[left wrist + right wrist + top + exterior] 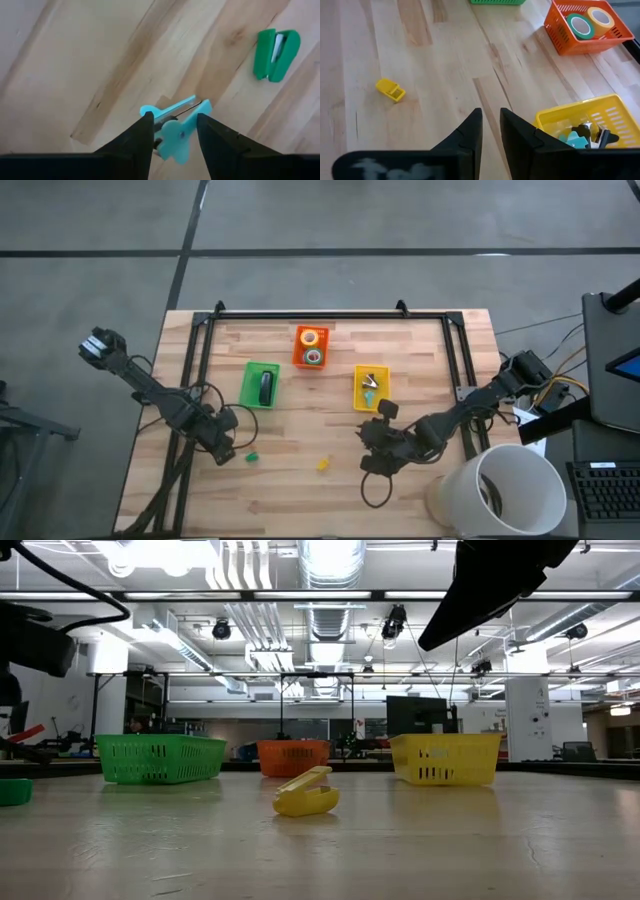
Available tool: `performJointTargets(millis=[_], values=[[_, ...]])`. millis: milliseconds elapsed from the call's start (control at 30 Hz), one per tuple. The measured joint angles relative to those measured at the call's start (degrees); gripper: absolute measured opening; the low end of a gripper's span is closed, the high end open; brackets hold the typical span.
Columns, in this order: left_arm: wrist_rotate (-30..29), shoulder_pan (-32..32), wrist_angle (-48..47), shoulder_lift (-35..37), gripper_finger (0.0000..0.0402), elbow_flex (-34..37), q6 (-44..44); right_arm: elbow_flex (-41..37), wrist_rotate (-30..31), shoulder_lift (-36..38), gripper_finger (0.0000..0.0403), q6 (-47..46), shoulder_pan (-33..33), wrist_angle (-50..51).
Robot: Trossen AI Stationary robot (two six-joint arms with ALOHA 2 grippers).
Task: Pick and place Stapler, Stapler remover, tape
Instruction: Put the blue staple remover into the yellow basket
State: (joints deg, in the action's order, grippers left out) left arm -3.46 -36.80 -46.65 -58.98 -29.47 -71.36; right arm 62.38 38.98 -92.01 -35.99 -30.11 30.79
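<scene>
The left gripper (pixel 174 131) is closing on a teal staple remover (pixel 176 129), low over the table (pixel 300 500) near its left edge, its arm slanting in from the far left. A green staple remover (pixel 275 48) lies just beside it. The right gripper (pixel 490 125) hovers narrow and empty near the yellow basket (pixel 370 388). The stapler (pixel 265 387) lies in the green basket (pixel 259 384); tape (pixel 311 347) sits in the orange basket (pixel 311 347). A yellow staple remover (pixel 322 464) lies mid-table.

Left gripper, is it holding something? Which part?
The left gripper holds nothing yet; it is closing on a teal staple remover across its middle. The right gripper holds nothing.
</scene>
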Motion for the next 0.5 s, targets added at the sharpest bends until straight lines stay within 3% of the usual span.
performJointTargets(millis=[200,500], values=[[0.99,0.04,0.14,0.11,0.0112,0.0,-0.21,-0.04,0.0,0.0,0.0063,0.0,0.02,-0.15],[0.98,0.04,-0.08,0.11,0.001,0.07,0.42,-0.04,0.02,0.0,0.0073,0.0,0.17,-0.33]])
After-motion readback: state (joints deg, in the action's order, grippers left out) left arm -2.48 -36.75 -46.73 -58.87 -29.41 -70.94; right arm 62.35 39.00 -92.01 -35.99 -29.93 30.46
